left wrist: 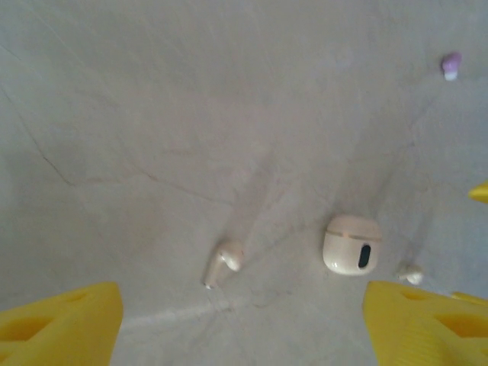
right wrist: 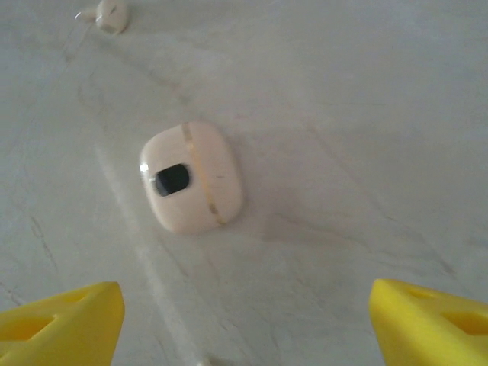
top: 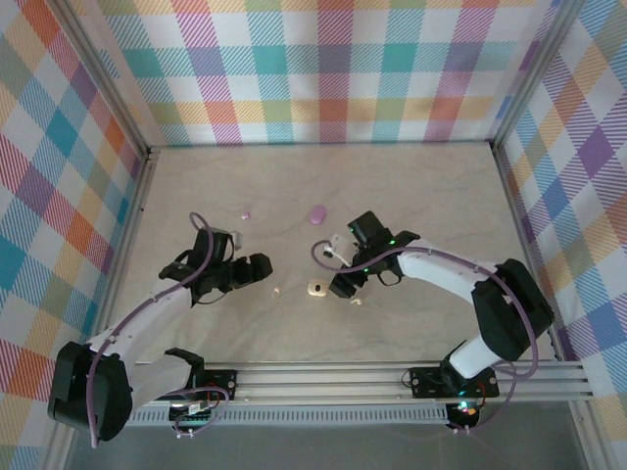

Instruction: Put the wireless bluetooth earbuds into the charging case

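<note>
The job was at its start: no bud sat in a case, and nothing was held.

The left fingers (left wrist: pixel 61 326) stood wide apart over the tabletop (left wrist: pixel 152 114), gripping and touching nothing. Through their wrist camera a cream bud (left wrist: pixel 222 261) lay on its side at about 12 o'clock from the gap between them, near but not yet between them. From above, this bud lay just at 9 o'clock of the cream case (top: pixel 316 288), which looked shut, its seam closed. A second cream bud (top: pixel 355 302) lay at 4 o'clock of that case. A purple bud (top: pixel 245 212) sat well apart at 10 o'clock, and the purple case (top: pixel 316 213) at 12 o'clock.

The right fingers (right wrist: pixel 431 320) were likewise spread and empty, touching nothing, with the cream case at about 11 o'clock ahead of their gap.

It looked like the approach step: left arm for the bud, right arm for the case. Next, the left fingers would probably need to drop straight over the bud and close gently, since so small and smooth a thing could squirt out sideways. The case lid would have to be opened before any bud could go in.
</note>
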### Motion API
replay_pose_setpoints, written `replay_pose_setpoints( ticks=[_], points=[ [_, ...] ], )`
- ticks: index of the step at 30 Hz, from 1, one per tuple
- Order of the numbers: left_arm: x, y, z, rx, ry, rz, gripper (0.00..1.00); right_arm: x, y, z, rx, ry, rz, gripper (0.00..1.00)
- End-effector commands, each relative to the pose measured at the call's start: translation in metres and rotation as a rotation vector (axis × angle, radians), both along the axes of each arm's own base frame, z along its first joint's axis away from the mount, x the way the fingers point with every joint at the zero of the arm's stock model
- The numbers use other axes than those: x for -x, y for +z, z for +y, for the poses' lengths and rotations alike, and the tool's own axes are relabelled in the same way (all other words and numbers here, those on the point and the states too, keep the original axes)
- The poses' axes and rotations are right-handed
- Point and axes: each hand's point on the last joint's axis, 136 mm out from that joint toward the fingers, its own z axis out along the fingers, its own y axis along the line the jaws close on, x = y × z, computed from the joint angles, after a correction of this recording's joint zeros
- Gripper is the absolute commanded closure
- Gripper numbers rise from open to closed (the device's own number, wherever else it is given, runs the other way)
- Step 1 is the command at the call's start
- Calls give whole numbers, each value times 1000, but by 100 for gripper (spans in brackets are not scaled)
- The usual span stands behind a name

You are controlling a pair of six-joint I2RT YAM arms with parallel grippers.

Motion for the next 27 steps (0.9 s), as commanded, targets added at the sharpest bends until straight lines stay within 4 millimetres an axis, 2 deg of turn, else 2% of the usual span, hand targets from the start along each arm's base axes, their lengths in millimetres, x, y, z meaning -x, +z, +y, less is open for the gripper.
replay_pose_setpoints(
  ticks=[1, 4, 11, 19, 27],
  points=[
    [14, 1, -16, 87, -11, 30, 20, 2, -10, 9, 21, 104, -37, 17],
    [19, 0, -23, 90, -39, 36, 21, 1, -20, 18, 41, 137, -39, 16],
    [18, -8, -33, 128, -52, 75, 24, -1, -46, 31, 145, 204, 2, 16],
    [14, -16, -36, 116, -65, 101, 24, 2, -47, 43, 130, 278, 32, 18],
    [14, -22, -33, 102, -39, 118, 24, 12, -55, 46, 161, 328, 80, 19]
  ],
)
